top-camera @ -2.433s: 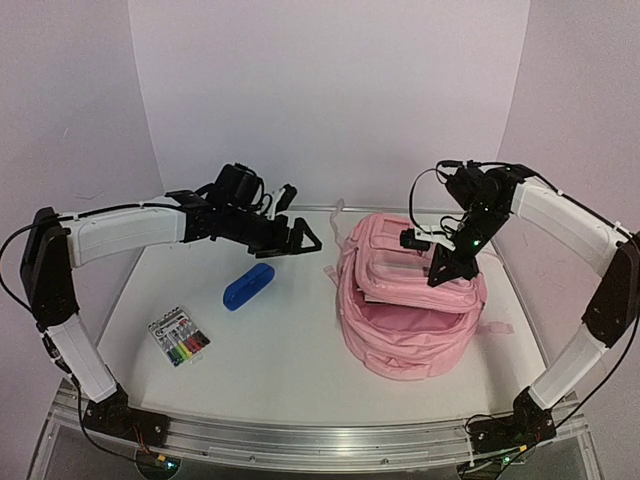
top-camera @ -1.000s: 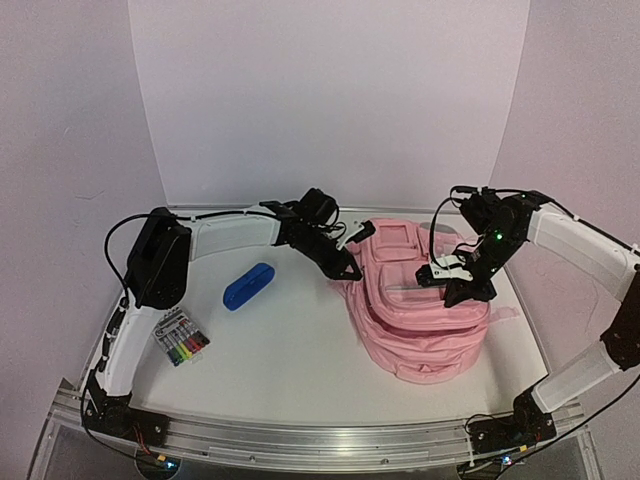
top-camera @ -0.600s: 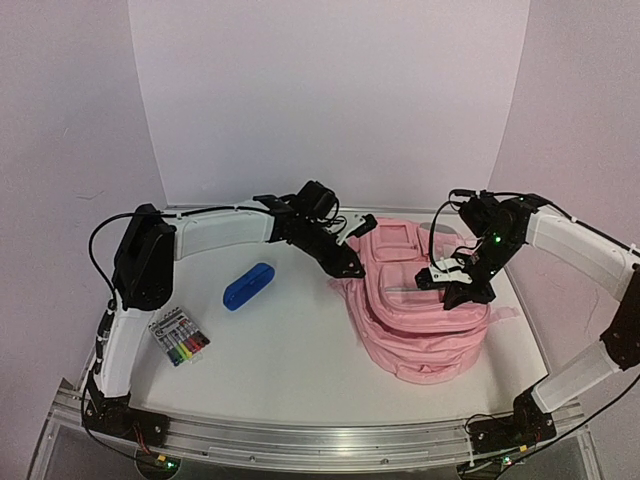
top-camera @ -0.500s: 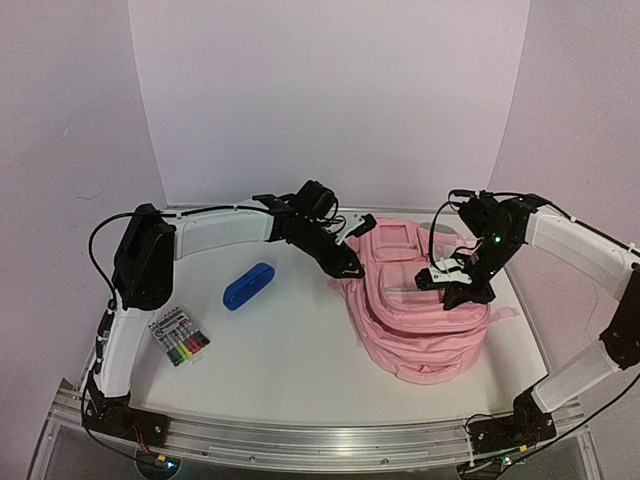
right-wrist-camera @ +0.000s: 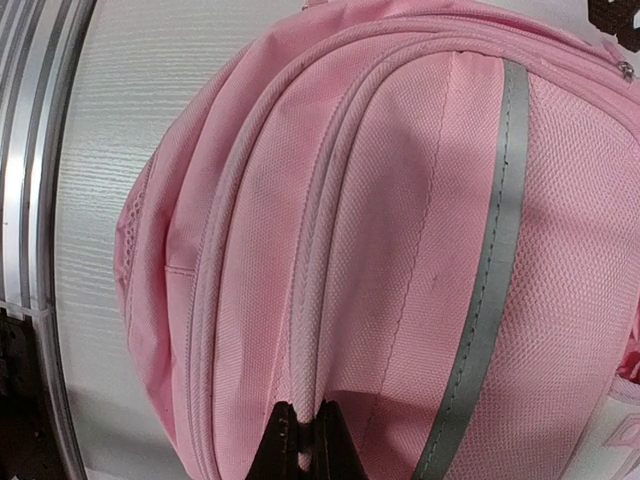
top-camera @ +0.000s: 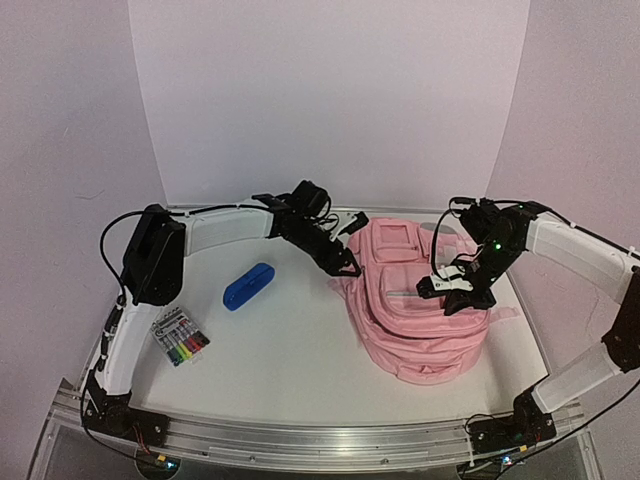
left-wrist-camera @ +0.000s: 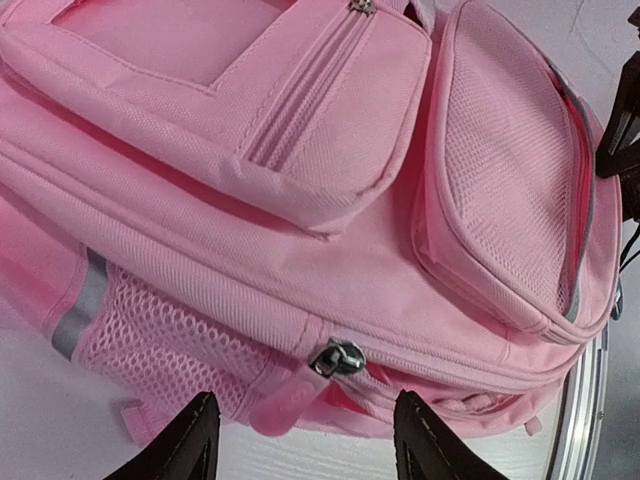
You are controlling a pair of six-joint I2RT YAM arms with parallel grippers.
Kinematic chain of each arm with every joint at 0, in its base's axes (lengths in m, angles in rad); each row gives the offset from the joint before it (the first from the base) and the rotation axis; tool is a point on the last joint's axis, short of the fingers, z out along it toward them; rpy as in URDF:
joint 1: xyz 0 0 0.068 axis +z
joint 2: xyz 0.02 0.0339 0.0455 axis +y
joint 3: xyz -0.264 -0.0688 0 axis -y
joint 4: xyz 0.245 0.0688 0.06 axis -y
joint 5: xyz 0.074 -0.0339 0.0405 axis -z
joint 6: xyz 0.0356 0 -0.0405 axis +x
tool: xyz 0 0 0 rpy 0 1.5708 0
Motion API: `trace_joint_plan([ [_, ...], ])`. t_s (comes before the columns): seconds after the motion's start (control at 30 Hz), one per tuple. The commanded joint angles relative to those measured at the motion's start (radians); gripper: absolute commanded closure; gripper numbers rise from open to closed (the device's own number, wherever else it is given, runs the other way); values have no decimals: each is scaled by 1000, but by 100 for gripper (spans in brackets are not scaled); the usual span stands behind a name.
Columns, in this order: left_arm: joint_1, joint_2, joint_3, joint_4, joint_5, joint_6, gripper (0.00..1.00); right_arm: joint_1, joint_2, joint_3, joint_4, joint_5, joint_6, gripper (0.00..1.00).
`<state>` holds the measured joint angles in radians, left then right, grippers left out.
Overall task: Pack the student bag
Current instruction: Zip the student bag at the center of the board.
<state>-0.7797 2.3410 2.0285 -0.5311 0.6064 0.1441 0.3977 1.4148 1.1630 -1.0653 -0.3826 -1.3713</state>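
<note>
You have the student bag [top-camera: 420, 330] at about three o'clock in the overhead view: a big, soft pink backpack lying flat, front pockets facing up, with grey trim.

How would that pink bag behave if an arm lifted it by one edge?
Probably floppy: the bag slumps in soft folds and its mesh pocket sags. Likely light for its size, since it looks slack, not stuffed. Its woven fabric looks grippy rather than slippery, and it shouldn't roll.
</note>
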Motion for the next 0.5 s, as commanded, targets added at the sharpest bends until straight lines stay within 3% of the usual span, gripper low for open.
trace_joint_plan([
  [0.0,-9,53,68,56,115,-60,41,2,-33,-19,-68,-25,-31,100],
  [0.1,-10,73,78,78,141,-94,47,2,-33,-19,-66,-26,-29,100],
  [0.27,-15,63,106,62,166,-116,66,2,-34,-23,-58,-30,-24,100],
  [0.47,-32,-33,37,59,140,-127,76,2,-16,-12,-50,-42,-15,100],
])
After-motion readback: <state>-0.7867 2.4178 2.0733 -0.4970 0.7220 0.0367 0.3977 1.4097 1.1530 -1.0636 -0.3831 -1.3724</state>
